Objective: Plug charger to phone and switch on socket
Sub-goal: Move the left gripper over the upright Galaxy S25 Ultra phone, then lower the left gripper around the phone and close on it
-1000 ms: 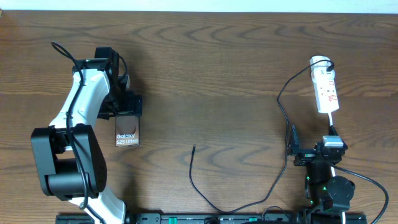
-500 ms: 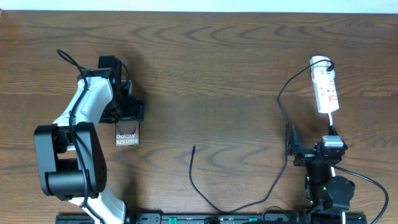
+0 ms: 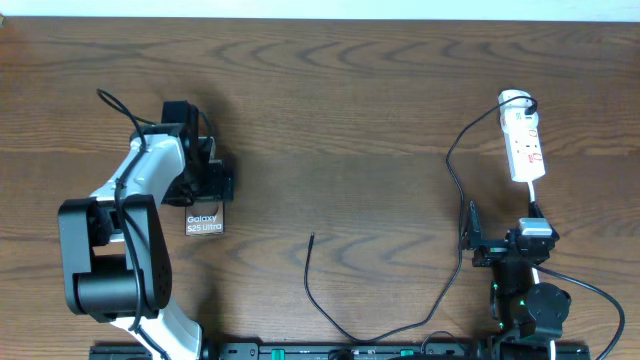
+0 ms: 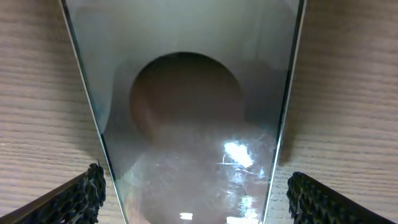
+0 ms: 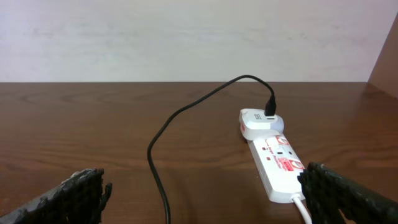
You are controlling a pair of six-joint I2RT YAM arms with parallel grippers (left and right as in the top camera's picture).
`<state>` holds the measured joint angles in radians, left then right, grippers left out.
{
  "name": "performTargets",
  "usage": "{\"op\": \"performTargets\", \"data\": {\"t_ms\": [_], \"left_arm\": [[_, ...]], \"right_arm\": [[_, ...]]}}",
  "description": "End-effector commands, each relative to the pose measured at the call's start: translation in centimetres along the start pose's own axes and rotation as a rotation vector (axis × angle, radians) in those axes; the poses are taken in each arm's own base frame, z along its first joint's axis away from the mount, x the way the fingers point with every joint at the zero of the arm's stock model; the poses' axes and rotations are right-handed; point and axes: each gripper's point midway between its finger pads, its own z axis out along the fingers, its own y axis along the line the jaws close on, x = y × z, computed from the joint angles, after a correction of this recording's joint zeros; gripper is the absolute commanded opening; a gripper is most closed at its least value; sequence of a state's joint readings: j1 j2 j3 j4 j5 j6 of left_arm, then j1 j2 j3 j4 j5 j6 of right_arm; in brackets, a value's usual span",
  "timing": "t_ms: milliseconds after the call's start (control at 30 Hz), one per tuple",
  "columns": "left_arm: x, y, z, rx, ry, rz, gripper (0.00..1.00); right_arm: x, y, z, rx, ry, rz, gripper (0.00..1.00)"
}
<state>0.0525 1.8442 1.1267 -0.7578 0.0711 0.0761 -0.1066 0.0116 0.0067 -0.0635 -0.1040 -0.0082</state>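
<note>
The phone (image 3: pixel 204 222) lies flat at the table's left, its "Galaxy" lettering showing below my left gripper (image 3: pixel 206 186). In the left wrist view its glossy face (image 4: pixel 193 118) fills the middle. My left gripper (image 4: pixel 196 202) is open and straddles the phone, with a thin gap of wood on each side. The charger's black cable has its free tip (image 3: pixel 312 237) on the wood at centre. It loops along the front edge and runs up to the plug in the socket (image 3: pixel 524 142), a white strip at the right. My right gripper (image 5: pixel 202 199) stands open short of the socket (image 5: pixel 280 163), empty.
The black cable (image 5: pixel 163 186) runs just left of my right fingers on the wood. A white adapter (image 5: pixel 258 121) sits at the socket's far end. The socket's white cord (image 5: pixel 301 208) trails toward my right arm. A pale wall lies beyond the table's far edge.
My left arm has slid toward the table's front over the phone and now covers more of it. The right arm, cable and socket have not moved.
</note>
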Motion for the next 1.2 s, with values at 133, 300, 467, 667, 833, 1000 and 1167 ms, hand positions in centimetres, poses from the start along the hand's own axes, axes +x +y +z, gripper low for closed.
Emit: {"op": "performTargets", "data": {"t_ms": [133,300,467,667,833,1000,1167], "left_arm": [[-0.1,0.5,0.5,-0.016,-0.006,-0.001,0.93],[-0.5,0.5,0.5,-0.016,-0.021,-0.001,0.93],[-0.7,0.5,0.4,-0.017,-0.031,-0.001,0.93],[-0.7,0.5,0.5,-0.016,-0.029,0.0,0.93],[0.1,0.4,1.5,-0.011,-0.022,-0.008,0.93],[1.2,0.3,2.4,-0.008,0.0,-0.011,0.93],[1.6,0.3,2.6,-0.008,0.011,-0.01,0.93]], "right_arm": [[0.0,0.1,0.0,-0.004,-0.001,-0.009,0.99],[0.0,0.1,0.0,-0.004,-0.001,-0.008,0.99],[0.0,0.1,0.0,-0.004,-0.001,-0.009,0.99],[0.0,0.1,0.0,-0.004,-0.001,-0.009,0.99],[0.0,0.1,0.0,-0.004,-0.001,-0.008,0.99],[0.0,0.1,0.0,-0.004,-0.001,-0.008,0.99],[0.0,0.1,0.0,-0.004,-0.001,-0.008,0.99]]}}
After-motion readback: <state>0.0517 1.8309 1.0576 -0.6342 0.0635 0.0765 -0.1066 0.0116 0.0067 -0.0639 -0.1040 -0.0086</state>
